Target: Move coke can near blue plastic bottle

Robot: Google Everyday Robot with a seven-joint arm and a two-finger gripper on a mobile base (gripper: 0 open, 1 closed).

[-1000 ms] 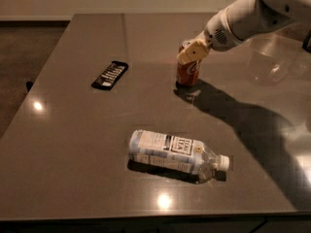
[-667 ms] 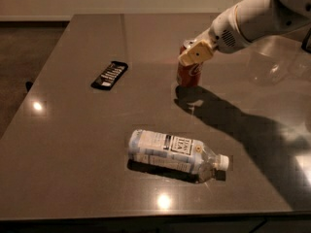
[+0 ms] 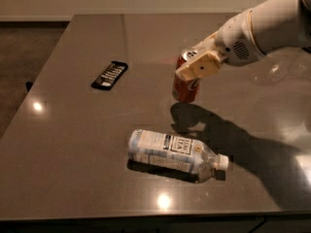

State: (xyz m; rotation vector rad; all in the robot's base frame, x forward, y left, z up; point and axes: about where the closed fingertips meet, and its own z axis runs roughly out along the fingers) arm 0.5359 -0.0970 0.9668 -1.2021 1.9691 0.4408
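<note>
The coke can (image 3: 185,85) is red with a silver top and leans slightly, at the middle of the grey table (image 3: 73,144). My gripper (image 3: 193,62) comes in from the upper right and is shut on the can's upper part, with one tan finger pad (image 3: 200,66) across its front. The can's shadow lies on the table just below it. The blue plastic bottle (image 3: 167,150) lies on its side nearer the front edge, white cap pointing right, a short gap in front of the can.
A flat black snack bar lies to the left of the can. The white arm (image 3: 265,30) reaches in over the table's right side. The table's left and front edges drop off to a dark floor.
The gripper and the can have moved together toward the front of the table, closer to the bottle. The bottle and the snack bar have not moved.
</note>
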